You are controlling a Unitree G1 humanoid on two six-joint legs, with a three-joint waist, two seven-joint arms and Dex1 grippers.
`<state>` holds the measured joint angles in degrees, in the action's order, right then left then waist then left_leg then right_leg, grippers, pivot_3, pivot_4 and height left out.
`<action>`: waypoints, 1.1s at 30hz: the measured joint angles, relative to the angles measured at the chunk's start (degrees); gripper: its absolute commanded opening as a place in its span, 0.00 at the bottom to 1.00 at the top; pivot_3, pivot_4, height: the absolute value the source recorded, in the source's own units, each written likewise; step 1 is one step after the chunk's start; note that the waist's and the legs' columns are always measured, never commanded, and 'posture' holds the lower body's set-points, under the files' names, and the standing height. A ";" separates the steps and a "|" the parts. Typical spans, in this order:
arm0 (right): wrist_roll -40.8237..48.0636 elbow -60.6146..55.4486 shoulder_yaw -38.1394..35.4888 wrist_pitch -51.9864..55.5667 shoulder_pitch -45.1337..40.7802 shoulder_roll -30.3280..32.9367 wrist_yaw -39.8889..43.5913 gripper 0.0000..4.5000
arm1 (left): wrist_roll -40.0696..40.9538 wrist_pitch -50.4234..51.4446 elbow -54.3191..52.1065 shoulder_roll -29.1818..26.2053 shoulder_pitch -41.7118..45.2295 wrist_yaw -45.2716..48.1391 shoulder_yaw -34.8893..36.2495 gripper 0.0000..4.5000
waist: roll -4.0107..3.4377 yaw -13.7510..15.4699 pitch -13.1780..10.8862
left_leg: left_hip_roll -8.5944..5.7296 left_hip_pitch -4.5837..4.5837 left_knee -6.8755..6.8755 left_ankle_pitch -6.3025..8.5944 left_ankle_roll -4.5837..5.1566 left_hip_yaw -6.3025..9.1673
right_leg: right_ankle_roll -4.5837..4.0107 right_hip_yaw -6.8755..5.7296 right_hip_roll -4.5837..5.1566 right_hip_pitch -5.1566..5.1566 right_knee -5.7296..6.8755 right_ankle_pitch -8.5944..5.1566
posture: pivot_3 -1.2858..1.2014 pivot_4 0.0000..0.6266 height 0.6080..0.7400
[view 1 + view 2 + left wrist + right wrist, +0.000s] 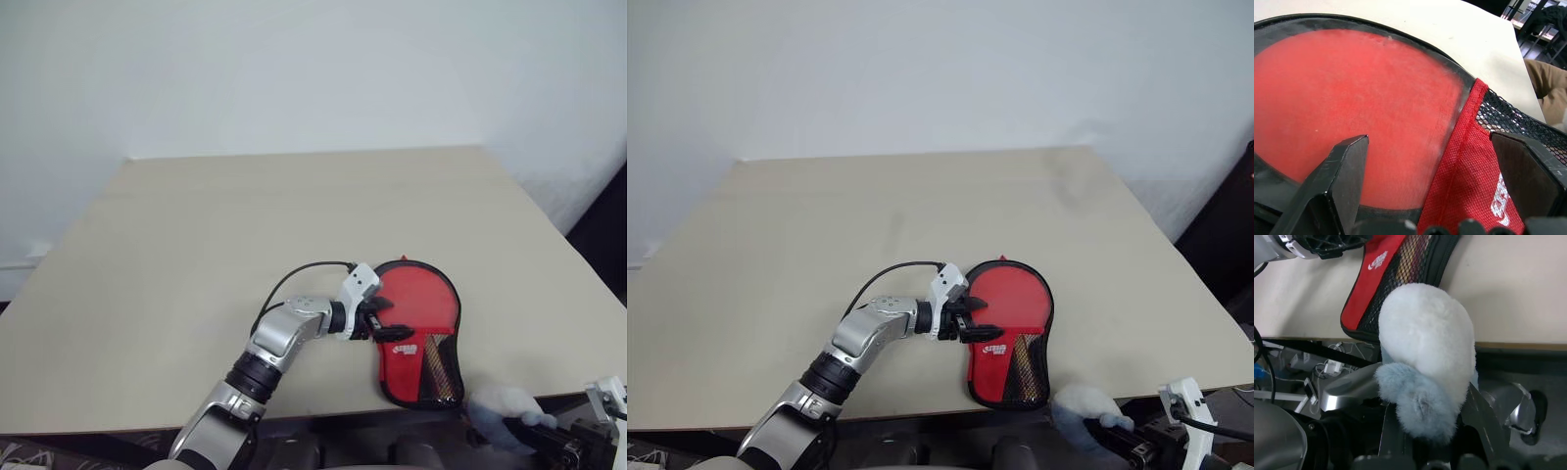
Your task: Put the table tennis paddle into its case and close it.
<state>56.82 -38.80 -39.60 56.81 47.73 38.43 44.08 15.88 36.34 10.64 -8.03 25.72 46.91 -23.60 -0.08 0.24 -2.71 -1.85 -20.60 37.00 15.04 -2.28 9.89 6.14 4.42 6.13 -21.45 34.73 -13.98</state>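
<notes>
Evidently the case (419, 333) is soft, light fabric, best pinched at its black edge; left gripper (377, 323) spread, right gripper (1425, 431) clamping fluffy ball (1426, 357).

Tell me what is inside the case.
The case lies on the table, the left gripper at its edge. In the left wrist view a round red face shows within the black edging, likely the paddle; its handle is covered.
</notes>
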 measured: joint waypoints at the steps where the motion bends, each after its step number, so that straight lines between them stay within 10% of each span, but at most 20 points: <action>1: 0.20 0.34 -0.66 -0.13 -1.06 0.66 -0.11 0.02 | -0.02 0.00 0.04 0.02 0.05 0.00 0.00 0.94 | 0.00 0.00 0.00 | 0.00 0.00 0.00 0.00 0.00 0.00 | 0.00 0.00 0.00 0.00 -0.01 0.00 | 0.52 0.00 1.00; 20: -7.93 13.93 17.07 -6.69 -27.04 -3.82 -14.16 0.02 | -0.85 0.02 -0.98 0.15 -0.97 -1.31 0.50 0.94 | 0.04 -0.14 0.08 | 0.13 0.04 0.08 -0.02 0.02 -0.01 | 0.01 -0.22 -0.01 0.05 0.05 0.01 | 0.52 0.00 1.00; 30: -10.00 16.06 17.72 -9.21 -28.37 -4.26 -12.78 0.78 | -0.93 0.01 -1.13 -0.10 -0.85 -1.36 0.70 0.94 | 0.12 -0.30 0.19 | 0.24 0.08 0.07 -0.01 0.01 -0.03 | 0.01 -0.27 -0.06 0.03 0.04 0.01 | 0.52 0.00 1.00; 33: -11.39 18.03 16.29 -12.90 -28.62 -5.69 -12.53 0.78 | -0.92 0.01 -1.12 -0.09 -0.77 -1.30 0.72 0.94 | 0.12 -0.29 0.19 | 0.24 0.07 0.07 -0.01 0.01 -0.03 | 0.01 -0.27 -0.06 0.02 0.04 0.01 | 0.52 0.00 1.00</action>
<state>45.43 -20.76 -23.32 43.91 19.10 32.75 31.55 14.96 36.35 9.51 -8.12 24.95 45.61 -22.88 0.05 -0.06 -2.51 -1.62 -20.54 37.07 15.03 -2.27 9.86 6.15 4.15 6.07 -21.43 34.77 -13.97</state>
